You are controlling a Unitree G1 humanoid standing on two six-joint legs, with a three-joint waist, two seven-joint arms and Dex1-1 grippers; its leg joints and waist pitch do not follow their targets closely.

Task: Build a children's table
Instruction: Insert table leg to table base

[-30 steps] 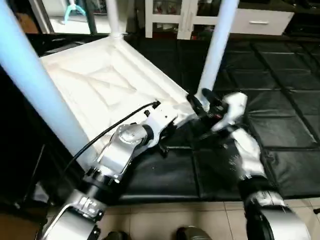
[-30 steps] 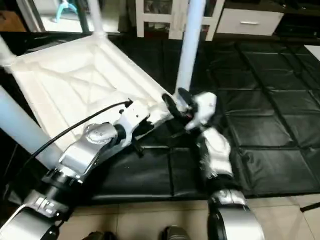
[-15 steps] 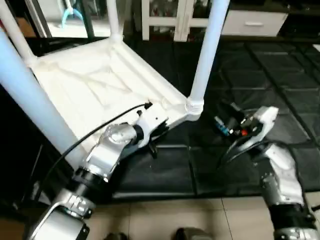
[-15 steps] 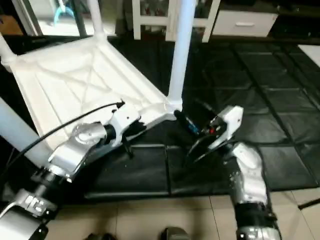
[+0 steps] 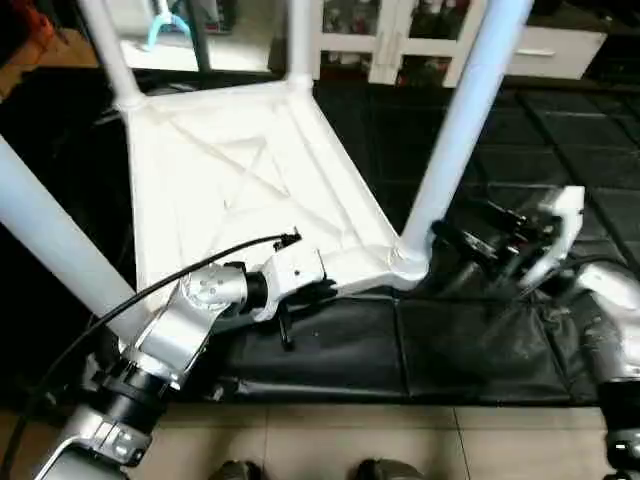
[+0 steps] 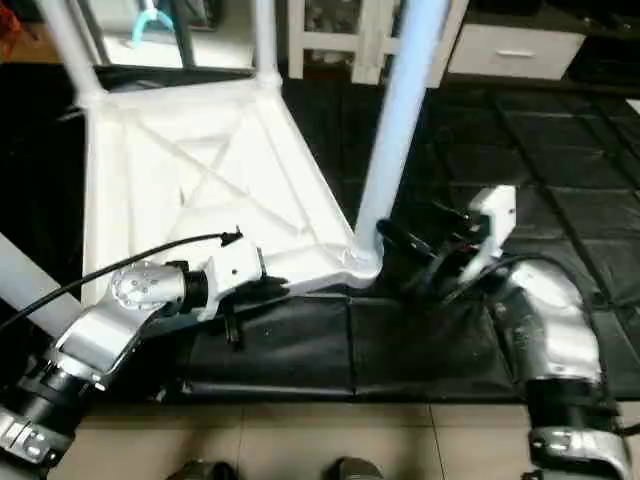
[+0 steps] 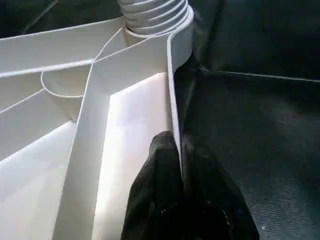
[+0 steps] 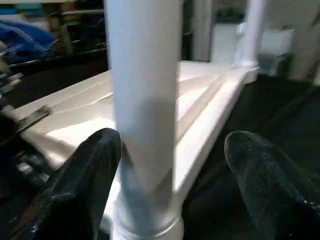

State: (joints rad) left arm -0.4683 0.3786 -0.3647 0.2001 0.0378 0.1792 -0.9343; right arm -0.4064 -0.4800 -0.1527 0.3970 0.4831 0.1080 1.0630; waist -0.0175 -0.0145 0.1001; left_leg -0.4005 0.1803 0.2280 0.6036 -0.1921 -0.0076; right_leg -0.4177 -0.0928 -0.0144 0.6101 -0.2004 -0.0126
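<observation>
The children's table lies upside down on black mats, its white ribbed top (image 5: 225,185) facing up. Several white legs stand in the corner sockets; the near right leg (image 5: 462,130) rises from its socket (image 5: 408,262). My left gripper (image 5: 285,322) is shut on the top's near rim (image 7: 172,107), a black finger (image 7: 160,165) on either side of the thin wall. My right gripper (image 5: 462,238) is open, close to the base of the near right leg. In the right wrist view that leg (image 8: 145,100) stands between the two spread fingers (image 8: 92,170), just beyond them.
Black padded mats (image 5: 480,340) cover the work surface under and to the right of the table. A white glass-door cabinet (image 5: 400,35) stands at the back. Beige tiles (image 5: 330,440) run along the near edge. The near left leg (image 5: 50,250) rises close by my left arm.
The right gripper left the leg's base, swung out to the right and opened wider, then came back close to the leg. The left gripper kept its hold on the rim. The camera shifted.
</observation>
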